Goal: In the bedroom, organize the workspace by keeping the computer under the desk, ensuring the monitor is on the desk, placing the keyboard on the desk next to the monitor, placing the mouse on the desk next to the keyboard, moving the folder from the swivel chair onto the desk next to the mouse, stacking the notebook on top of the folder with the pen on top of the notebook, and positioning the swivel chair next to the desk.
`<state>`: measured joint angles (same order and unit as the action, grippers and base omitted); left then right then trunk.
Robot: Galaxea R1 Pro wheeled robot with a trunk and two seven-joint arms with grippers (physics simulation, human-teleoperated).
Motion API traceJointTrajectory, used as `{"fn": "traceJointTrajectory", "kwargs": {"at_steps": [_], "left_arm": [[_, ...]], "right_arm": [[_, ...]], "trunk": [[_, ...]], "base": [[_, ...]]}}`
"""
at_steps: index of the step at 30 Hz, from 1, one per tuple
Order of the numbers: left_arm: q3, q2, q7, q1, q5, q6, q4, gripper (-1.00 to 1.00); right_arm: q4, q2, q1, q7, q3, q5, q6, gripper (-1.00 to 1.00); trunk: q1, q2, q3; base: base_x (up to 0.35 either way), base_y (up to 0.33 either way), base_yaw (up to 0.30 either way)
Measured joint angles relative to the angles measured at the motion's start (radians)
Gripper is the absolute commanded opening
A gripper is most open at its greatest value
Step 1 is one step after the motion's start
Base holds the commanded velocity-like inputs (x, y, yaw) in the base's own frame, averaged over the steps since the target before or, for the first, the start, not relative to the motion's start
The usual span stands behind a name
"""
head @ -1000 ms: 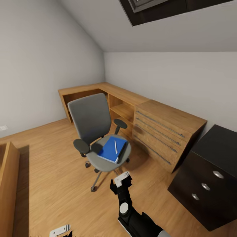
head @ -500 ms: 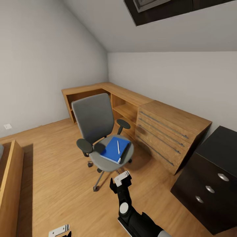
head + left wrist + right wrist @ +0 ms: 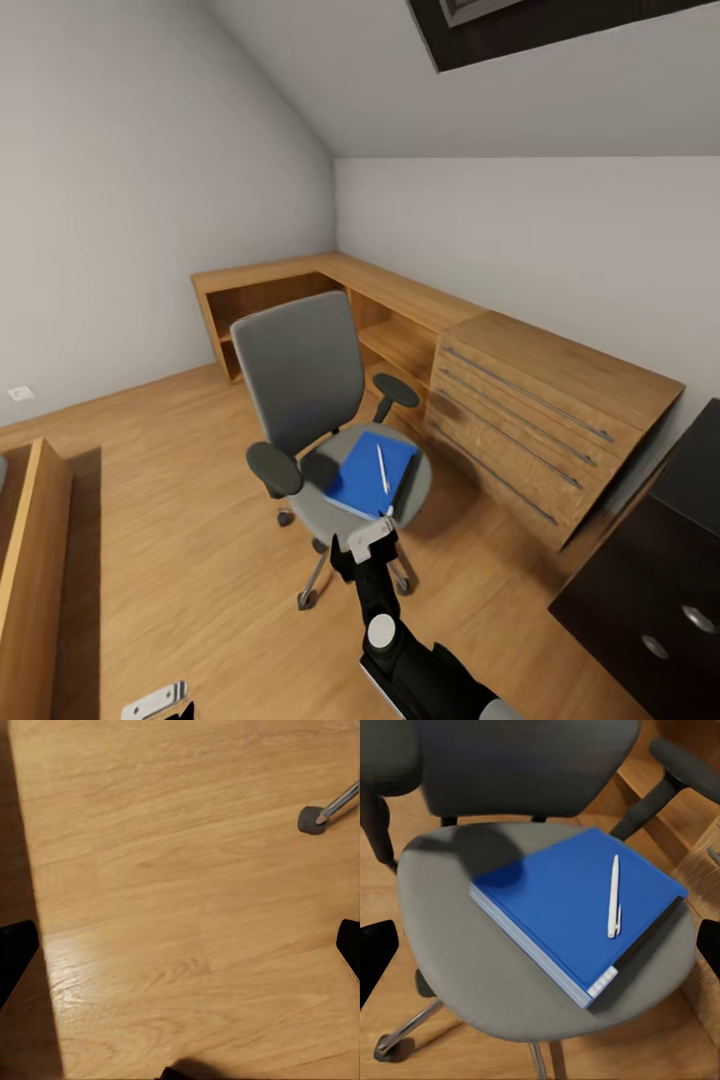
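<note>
The grey-backed swivel chair (image 3: 300, 385) stands on the floor in the middle of the room. On its seat (image 3: 450, 952) lies the bright blue folder (image 3: 368, 476) (image 3: 555, 911), with the white pen (image 3: 382, 468) (image 3: 613, 896) on top. A dark strip that may be the notebook (image 3: 651, 936) peeks out along one folder edge. My right gripper (image 3: 366, 543) hovers open just in front of the seat, its jaws wide apart in the right wrist view. My left gripper (image 3: 153, 701) hangs low over the floor, open. A corner of the black desk (image 3: 640, 590) with silver knobs shows at right.
A light wooden L-shaped shelf unit and drawer cabinet (image 3: 540, 420) line the wall behind the chair. A wooden furniture edge (image 3: 30, 560) stands at left. One chair caster (image 3: 310, 820) shows on the wood floor in the left wrist view.
The whole view has shifted: the camera has come closer to the chair, which looks larger and lower right. The black desk has slid toward the right edge. Both grippers keep their pose.
</note>
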<state>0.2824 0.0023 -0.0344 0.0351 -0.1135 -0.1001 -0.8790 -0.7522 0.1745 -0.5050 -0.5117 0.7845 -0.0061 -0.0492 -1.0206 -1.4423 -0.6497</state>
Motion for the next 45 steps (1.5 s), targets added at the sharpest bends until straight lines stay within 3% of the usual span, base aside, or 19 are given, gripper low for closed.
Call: {"fn": "traceJointTrajectory", "kwargs": {"at_steps": [4, 9, 15, 22, 28, 36, 45], "left_arm": [[0.003, 0.017, 0.002, 0.0, -0.069, -0.002, 0.0, 1.0], [0.003, 0.024, 0.003, 0.0, -0.108, -0.003, 0.0, 1.0], [0.001, 0.024, 0.004, 0.0, -0.121, 0.001, -0.001, 1.0], [-0.007, 0.022, 0.005, 0.0, -0.125, 0.003, -0.006, 1.0], [-0.008, 0.023, 0.005, 0.0, -0.125, 0.003, -0.006, 1.0], [-0.007, 0.025, 0.005, -0.001, -0.125, 0.004, -0.007, 1.0], [-0.003, 0.031, 0.006, 0.0, -0.126, 0.004, -0.011, 1.0]], "right_arm": [[0.005, 0.0, 0.0, 0.057, -0.036, -0.027, 0.0, 1.0], [0.006, 0.0, 0.0, 0.113, -0.096, -0.041, -0.001, 1.0], [0.001, -0.025, 0.0, 0.14, -0.183, -0.047, -0.012, 1.0], [-0.011, -0.062, 0.0, 0.148, -0.258, -0.048, -0.045, 1.0], [-0.01, -0.076, 0.0, 0.15, -0.327, -0.05, -0.095, 1.0], [0.012, -0.075, -0.001, 0.151, -0.364, -0.051, -0.111, 1.0], [0.193, -0.044, -0.019, 0.161, -0.369, -0.053, -0.1, 1.0]], "trunk": [[0.0, 0.0, 0.0], [0.0, 0.0, 0.0], [0.0, 0.0, 0.0], [0.0, 0.0, 0.0], [0.0, 0.0, 0.0], [0.0, 0.0, 0.0], [0.0, 0.0, 0.0]], "base": [[0.29, 0.116, 0.0], [0.307, 0.038, 0.0], [0.158, 0.011, 0.0], [0.038, 0.003, 0.0], [0.079, 0.001, 0.0], [0.279, 0.0, 0.0], [0.294, 0.051, 0.0]]}}
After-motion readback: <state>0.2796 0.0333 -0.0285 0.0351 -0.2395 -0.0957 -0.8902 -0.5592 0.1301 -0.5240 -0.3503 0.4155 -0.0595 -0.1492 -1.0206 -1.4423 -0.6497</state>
